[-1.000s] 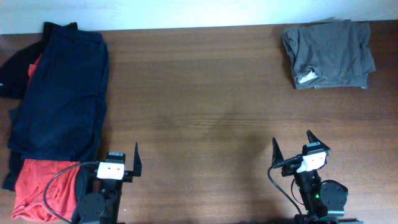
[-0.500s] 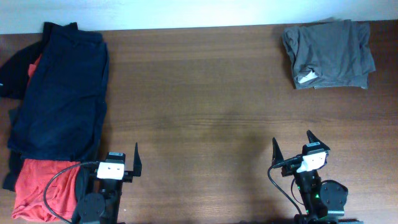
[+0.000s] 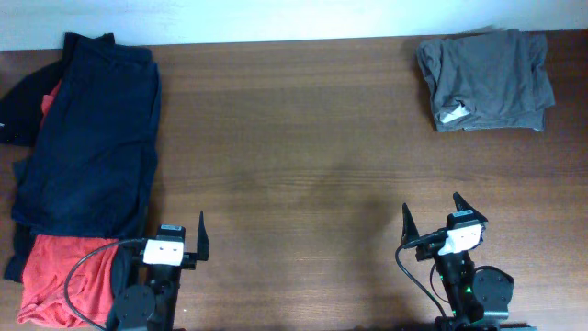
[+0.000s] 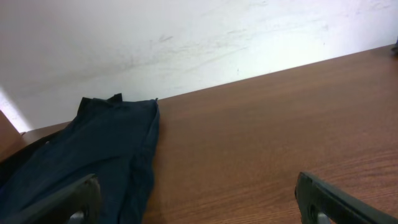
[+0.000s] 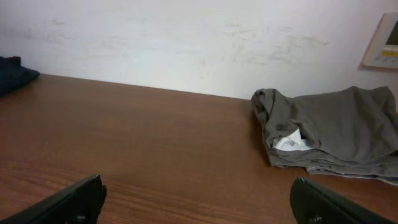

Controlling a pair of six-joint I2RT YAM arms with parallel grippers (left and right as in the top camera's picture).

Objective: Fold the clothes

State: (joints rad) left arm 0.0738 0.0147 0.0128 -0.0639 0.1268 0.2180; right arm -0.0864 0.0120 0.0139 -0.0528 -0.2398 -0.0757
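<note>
A brown table (image 3: pixel 303 165) meets a white wall (image 5: pixel 186 31). A grey garment (image 3: pixel 487 78) lies at its far right corner. The clothes (image 3: pixel 92 138), navy over red and black, run along the left edge beside the left gripper (image 3: pixel 170 237). It and the right gripper (image 3: pixel 433 213) stand spread, with open wood between them.

The dark navy-blue shorts (image 3: pixel 92 138) lie spread out and unfolded on top of a pile at the left side of the table (image 3: pixel 303 165), reaching lengthwise from its far edge toward the near side. A red T-shirt (image 3: pixel 60 271) lies rumpled beneath them, showing at their near end and as a sliver along their left. Black pieces (image 3: pixel 16 110) stick out at the pile's left.
</note>
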